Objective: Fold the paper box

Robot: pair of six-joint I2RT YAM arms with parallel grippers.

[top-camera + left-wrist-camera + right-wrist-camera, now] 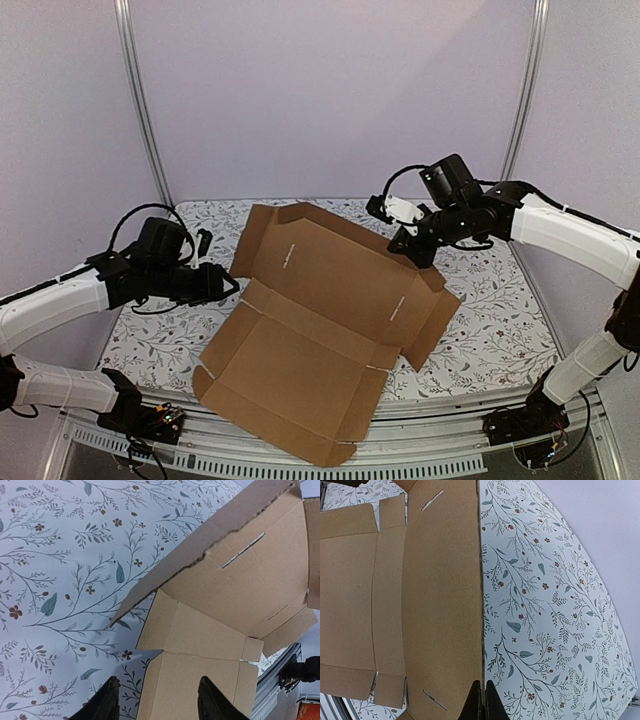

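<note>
Paper box [320,330]: a brown corrugated die-cut sheet, opened out at mid-table. Its near panel overhangs the near edge of the table [490,330], and its far panel reaches toward the far edge. The side flaps at the sheet's far-left and right corners stand partly up; the big slotted panel is also raised, held up by the right gripper. Right fingers [493,706] are clenched on the far-right edge of the big slotted panel, the cardboard edge running straight in between them. Left fingers [106,702] are half open, grasping nothing, above the sheet's left edge by a crease, on the table's left side. Judged step: early, walls being raised, nothing tucked or locked. The next move likely calls for the left fingers to pin or catch the left flap while the right swings its panel over along the crease. The sheet could slide toward the near edge.
</note>
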